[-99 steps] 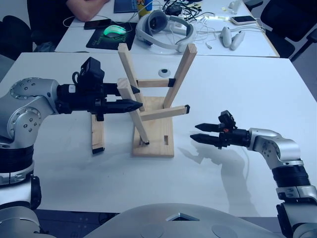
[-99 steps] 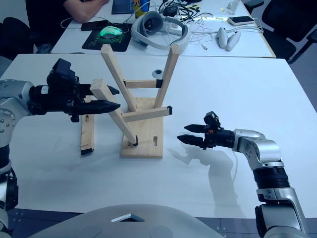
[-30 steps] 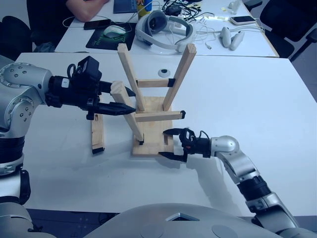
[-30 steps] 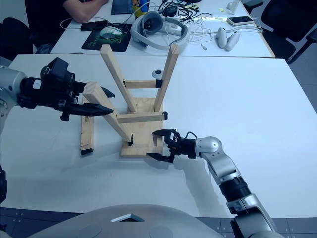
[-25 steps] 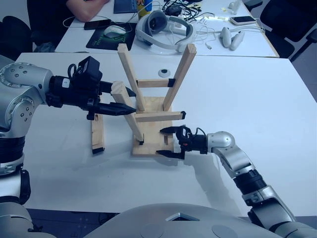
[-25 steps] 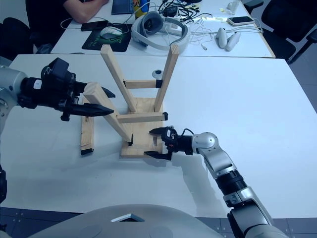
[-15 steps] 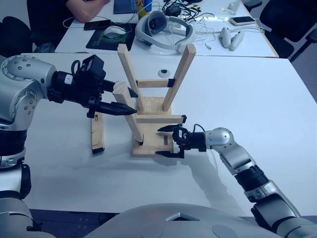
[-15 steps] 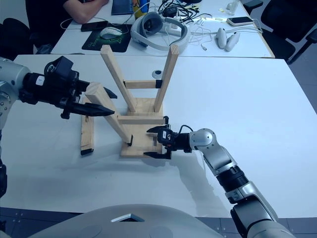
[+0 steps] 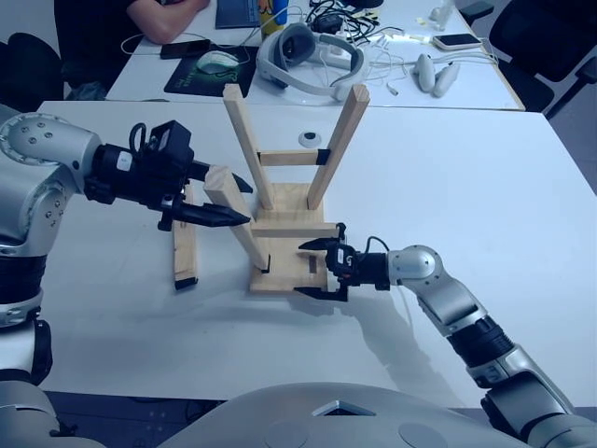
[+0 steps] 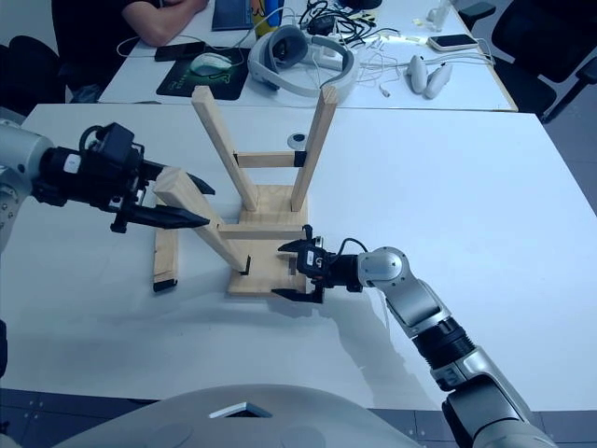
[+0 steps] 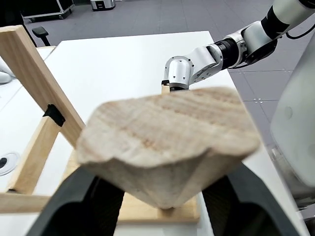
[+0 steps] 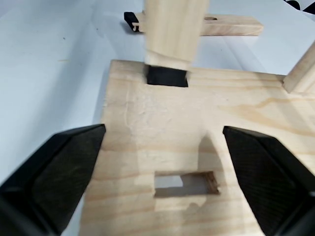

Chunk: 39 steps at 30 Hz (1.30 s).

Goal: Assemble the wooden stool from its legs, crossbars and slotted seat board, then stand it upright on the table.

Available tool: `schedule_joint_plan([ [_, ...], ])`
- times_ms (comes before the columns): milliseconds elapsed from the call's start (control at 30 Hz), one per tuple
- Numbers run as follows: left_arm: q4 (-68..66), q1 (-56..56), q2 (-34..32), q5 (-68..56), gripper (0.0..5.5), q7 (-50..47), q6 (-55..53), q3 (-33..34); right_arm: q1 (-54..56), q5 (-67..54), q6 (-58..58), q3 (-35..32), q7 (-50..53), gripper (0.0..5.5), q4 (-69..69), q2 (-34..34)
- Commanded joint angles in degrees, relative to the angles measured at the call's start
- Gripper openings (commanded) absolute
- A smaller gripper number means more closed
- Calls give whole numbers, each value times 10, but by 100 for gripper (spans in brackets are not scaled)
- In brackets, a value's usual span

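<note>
Leaning in slotted seat board (image 9: pixel 282 280), clamped leg (image 9: pixel 246 233)

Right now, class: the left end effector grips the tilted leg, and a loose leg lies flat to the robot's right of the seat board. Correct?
No: the loose leg lies flat to the robot's left of the seat board, as the left eye view shows. The rest holds.

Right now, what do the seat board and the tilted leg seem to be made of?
Seat board: pale, unfinished-looking wood, perhaps pine; grain lines and matte surface show. Leg: same pale wood; its cut end shows curved growth rings, no visible paint.
</note>
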State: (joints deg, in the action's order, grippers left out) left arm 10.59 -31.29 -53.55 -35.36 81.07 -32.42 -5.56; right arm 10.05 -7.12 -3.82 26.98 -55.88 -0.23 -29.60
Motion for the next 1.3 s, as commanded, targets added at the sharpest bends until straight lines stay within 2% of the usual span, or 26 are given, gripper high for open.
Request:
schedule_joint_plan([
  [33, -7, -3, 5, 45, 207, -23, 22, -8, -49, 70, -60, 53, -15, 442, 45, -44],
  [233, 0, 12, -10, 72, 207, -12, 48, -22, -47, 69, -69, 55, -14, 442, 46, -45],
  [467, 98, 115, -34, 53, 207, -42, 38, 0, -58, 60, -88, 53, -12, 442, 37, -52],
  [567, 96, 142, -32, 53, 207, -56, 36, 6, -61, 56, -90, 48, -14, 442, 37, -54],
  [900, -18, 106, -20, 90, 207, -44, 84, -11, -51, 32, -102, 43, -30, 442, 49, -46],
  [1300, -32, 84, -15, 86, 207, -44, 88, -28, -63, 34, -42, 29, -15, 442, 88, -51],
])
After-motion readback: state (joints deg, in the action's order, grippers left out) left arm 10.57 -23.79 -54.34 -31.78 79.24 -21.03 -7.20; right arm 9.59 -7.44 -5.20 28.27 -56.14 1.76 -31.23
